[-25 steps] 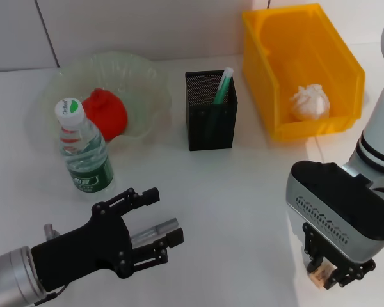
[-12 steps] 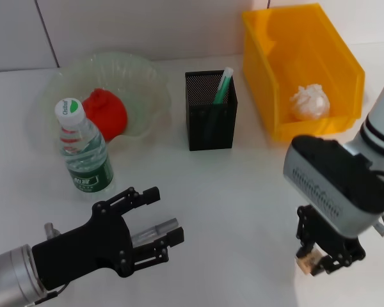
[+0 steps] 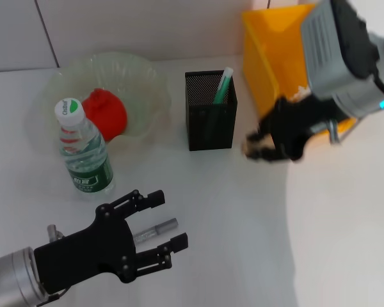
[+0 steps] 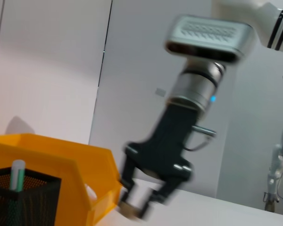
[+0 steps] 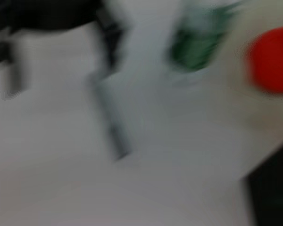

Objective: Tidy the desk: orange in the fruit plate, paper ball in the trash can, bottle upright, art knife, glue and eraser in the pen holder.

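right end effector (image 3: 264, 146) pinches a small pale eraser (image 3: 250, 149) just right of the pen holder (image 3: 210, 110); we should centre it over the mouth before letting go. left end effector (image 3: 155, 225) spread wide around the knife (image 3: 155, 229) on the near counter (image 3: 243, 243).

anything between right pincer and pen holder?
Nothing: head view shows bare white desk between the right pincer, carrying a small tan object, and the pen holder.
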### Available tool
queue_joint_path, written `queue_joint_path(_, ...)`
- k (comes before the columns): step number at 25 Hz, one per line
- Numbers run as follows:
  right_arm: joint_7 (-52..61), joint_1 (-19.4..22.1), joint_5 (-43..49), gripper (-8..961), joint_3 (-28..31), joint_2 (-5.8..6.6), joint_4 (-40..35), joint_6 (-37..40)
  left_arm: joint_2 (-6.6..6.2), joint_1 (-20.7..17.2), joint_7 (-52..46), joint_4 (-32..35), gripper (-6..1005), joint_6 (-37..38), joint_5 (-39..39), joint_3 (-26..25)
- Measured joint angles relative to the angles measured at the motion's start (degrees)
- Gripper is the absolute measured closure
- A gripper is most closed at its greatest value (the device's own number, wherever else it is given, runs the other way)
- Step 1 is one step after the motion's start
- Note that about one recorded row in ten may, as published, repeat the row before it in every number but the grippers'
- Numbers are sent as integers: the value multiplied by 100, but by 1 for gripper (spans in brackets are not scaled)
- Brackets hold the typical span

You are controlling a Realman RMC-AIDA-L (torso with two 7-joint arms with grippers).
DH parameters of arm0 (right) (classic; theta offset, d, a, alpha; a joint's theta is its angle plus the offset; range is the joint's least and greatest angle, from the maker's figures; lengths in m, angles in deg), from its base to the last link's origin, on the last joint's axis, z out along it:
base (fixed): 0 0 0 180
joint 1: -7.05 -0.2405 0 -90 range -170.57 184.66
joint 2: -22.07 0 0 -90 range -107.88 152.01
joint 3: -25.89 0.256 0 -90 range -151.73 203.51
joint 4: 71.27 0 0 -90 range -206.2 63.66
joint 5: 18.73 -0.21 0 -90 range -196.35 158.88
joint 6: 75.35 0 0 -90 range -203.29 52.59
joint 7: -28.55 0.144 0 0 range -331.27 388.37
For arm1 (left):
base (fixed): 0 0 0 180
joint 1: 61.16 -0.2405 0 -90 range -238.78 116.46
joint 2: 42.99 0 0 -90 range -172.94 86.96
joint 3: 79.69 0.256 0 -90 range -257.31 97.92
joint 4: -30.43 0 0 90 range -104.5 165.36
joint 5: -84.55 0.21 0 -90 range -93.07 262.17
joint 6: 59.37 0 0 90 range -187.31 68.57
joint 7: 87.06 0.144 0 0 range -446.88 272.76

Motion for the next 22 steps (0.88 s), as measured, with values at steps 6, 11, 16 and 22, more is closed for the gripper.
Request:
queue_joint_path(6, 972, 172, -1089, 668, -105, -30, -49, -1372, 0, -64, 147, -6, 171, 217, 0, 21)
queue_joint_path(11, 963, 424, -2185, 652, -415, -18, 31, -2243, -23, -115, 155, -24, 171, 314, 3, 24)
queue_joint_path(16, 944, 519, -2323, 635, -525, -21, 120, -2868, -33, -139, 157, -9, 171, 382, 3, 23)
queue_joint_path(22, 941, 590, -2356, 616, -876, -20, 361, -3480, -38, -142, 135, -25, 170, 407, 4, 14)
